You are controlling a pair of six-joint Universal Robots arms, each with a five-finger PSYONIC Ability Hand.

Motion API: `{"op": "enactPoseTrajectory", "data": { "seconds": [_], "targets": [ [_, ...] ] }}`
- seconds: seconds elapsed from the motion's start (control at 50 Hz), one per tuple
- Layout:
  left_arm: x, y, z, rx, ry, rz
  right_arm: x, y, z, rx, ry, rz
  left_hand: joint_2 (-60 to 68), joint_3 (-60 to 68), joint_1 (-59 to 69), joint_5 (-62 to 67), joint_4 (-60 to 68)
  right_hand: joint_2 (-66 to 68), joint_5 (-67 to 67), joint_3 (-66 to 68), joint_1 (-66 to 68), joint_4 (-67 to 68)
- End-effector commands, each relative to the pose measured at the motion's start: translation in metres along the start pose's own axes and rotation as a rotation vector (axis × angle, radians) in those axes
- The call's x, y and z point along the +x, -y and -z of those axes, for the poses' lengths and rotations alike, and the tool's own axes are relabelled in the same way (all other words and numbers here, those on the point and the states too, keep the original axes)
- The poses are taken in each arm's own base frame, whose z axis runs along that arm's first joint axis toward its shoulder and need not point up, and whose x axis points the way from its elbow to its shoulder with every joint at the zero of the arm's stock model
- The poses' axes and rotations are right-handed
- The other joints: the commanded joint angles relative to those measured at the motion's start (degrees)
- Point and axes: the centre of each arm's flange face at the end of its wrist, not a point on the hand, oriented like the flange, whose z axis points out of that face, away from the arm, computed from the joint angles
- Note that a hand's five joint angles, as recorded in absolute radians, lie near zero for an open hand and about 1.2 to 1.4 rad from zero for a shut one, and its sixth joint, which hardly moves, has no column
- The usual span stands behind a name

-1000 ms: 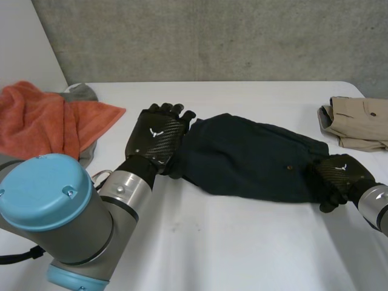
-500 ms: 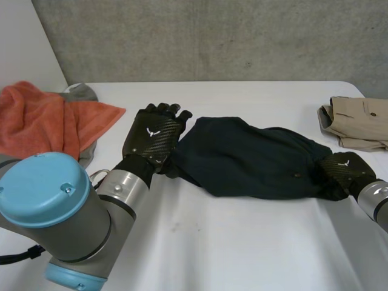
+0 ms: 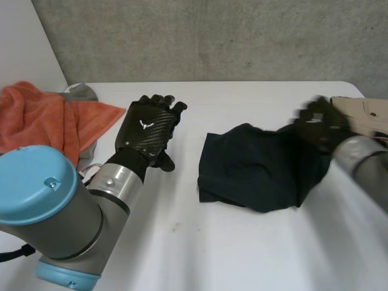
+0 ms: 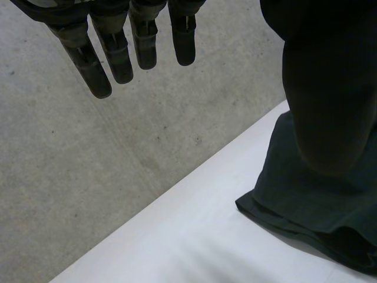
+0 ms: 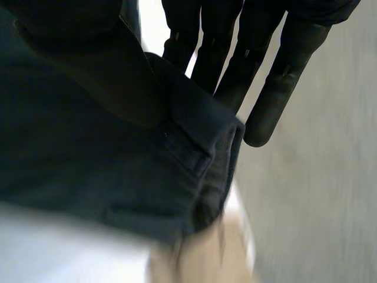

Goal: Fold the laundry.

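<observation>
A dark navy garment [image 3: 254,170] lies bunched on the white table [image 3: 200,254], its right end lifted. My right hand [image 3: 321,124] is raised above the table at that end. In the right wrist view its fingers [image 5: 259,71] and thumb pinch a hemmed edge of the garment [image 5: 118,171]. My left hand [image 3: 148,130] hovers open to the left of the garment, apart from it. In the left wrist view its straight fingers [image 4: 123,53] hold nothing, and the garment's edge [image 4: 318,200] rests on the table beyond the palm.
An orange towel [image 3: 42,121] lies over a grey cloth [image 3: 79,92] at the back left. A folded beige garment [image 3: 367,112] sits at the right edge, just behind my right hand. A concrete wall [image 3: 212,36] runs behind the table.
My right hand closed on the garment's right end and lifted it up and back. The garment slid right and bunched, leaving my left hand, which rose slightly and stayed open.
</observation>
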Motion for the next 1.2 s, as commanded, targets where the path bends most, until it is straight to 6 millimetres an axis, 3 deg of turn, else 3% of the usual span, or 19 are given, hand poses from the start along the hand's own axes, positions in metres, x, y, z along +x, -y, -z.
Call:
{"op": "enactPoseTrajectory", "data": {
  "seconds": [0.02, 0.04, 0.12, 0.16, 0.22, 0.28, 0.32, 0.42, 0.5, 0.52, 0.6, 0.7, 0.76, 0.92, 1.04, 1.2],
  "targets": [
    [-0.005, 0.005, 0.0, 0.012, 0.015, -0.001, -0.08, 0.095, 0.009, 0.407, 0.172, 0.206, -0.99, -1.48, -1.56, -0.44, -1.05, 13.16, 13.75, 11.67, 18.65, 11.26],
    [-0.007, 0.005, -0.001, 0.014, 0.02, -0.001, -0.101, 0.103, 0.013, 0.469, 0.228, 0.259, -0.99, -1.48, -1.56, -0.44, -1.05, 13.16, 13.75, 11.67, 18.65, 11.26],
    [-0.01, 0.007, -0.003, 0.021, 0.031, -0.002, -0.147, 0.115, 0.023, 0.58, 0.324, 0.385, -0.99, -1.48, -1.56, -0.44, -1.05, 13.16, 13.75, 11.67, 18.65, 11.26],
    [-0.014, 0.009, -0.006, 0.029, 0.043, -0.002, -0.156, 0.12, 0.026, 0.604, 0.335, 0.426, -0.99, -1.48, -1.56, -0.44, -1.05, 8.22, 8.82, 6.74, 13.72, 6.32],
    [-0.023, 0.009, -0.012, 0.037, 0.069, -0.003, -0.158, 0.123, 0.03, 0.618, 0.356, 0.399, -0.99, -1.49, -1.56, -0.44, -1.05, -21.49, -20.89, -22.97, -15.99, -23.39],
    [-0.032, 0.012, -0.017, 0.05, 0.097, -0.006, -0.155, 0.123, 0.031, 0.604, 0.379, 0.308, -0.82, -1.32, -1.39, -0.27, -0.88, -31.15, -30.56, -32.64, -25.66, -33.05],
    [-0.042, 0.017, -0.024, 0.07, 0.124, -0.006, -0.133, 0.13, 0.03, 0.583, 0.372, 0.124, -0.65, -1.15, -1.22, -0.1, -0.71, -54.63, -54.04, -56.12, -49.14, -56.53],
    [-0.051, 0.033, -0.042, 0.13, 0.152, -0.009, -0.089, 0.139, 0.03, 0.542, 0.341, -0.257, -0.31, -0.81, -0.89, 0.23, -0.38, -56.84, -56.25, -58.33, -51.35, -58.74],
    [-0.043, 0.032, -0.061, 0.142, 0.13, -0.008, -0.05, 0.121, 0.017, 0.425, 0.216, -0.491, -0.15, -0.65, -0.72, 0.4, -0.21, -56.84, -56.25, -58.33, -51.35, -58.74],
    [-0.035, 0.033, -0.067, 0.145, 0.109, -0.007, -0.031, 0.112, 0.013, 0.374, 0.132, -0.557, -0.14, -0.64, -0.72, 0.4, -0.21, -56.84, -56.25, -58.33, -51.35, -58.74],
    [-0.002, 0.032, -0.076, 0.124, 0.011, -0.006, 0.005, 0.092, 0.014, 0.255, -0.027, -0.652, -0.48, -0.98, -1.05, 0.07, -0.54, -56.84, -56.25, -58.33, -51.35, -58.74],
    [0.038, 0.022, -0.09, 0.09, -0.118, -0.006, 0.015, 0.078, 0.013, 0.169, -0.045, -0.696, -0.48, -0.98, -1.05, 0.07, -0.54, -56.84, -56.25, -58.33, -51.35, -58.74],
    [0.061, 0.011, -0.097, 0.05, -0.19, -0.006, 0.003, 0.068, 0.004, 0.112, -0.002, -0.716, -0.15, -0.65, -0.72, 0.4, -0.21, -56.84, -56.25, -58.33, -51.35, -58.74],
    [0.086, -0.021, -0.101, -0.086, -0.251, -0.022, -0.02, 0.053, -0.012, 0.0, 0.126, -0.752, 0.7, 0.2, 0.12, 1.24, 0.63, -56.84, -56.25, -58.33, -51.35, -58.74],
    [0.081, -0.046, -0.096, -0.219, -0.177, -0.081, -0.041, 0.045, -0.027, -0.012, 0.214, -0.756, 1.03, 0.53, 0.46, 1.58, 0.97, -56.84, -56.25, -58.33, -51.35, -58.74],
    [0.073, -0.059, -0.091, -0.287, -0.102, -0.232, -0.061, 0.026, -0.049, -0.056, 0.236, -0.723, 0.86, 0.37, 0.29, 1.41, 0.8, -56.84, -56.25, -58.33, -51.35, -58.74]
  ]
}}
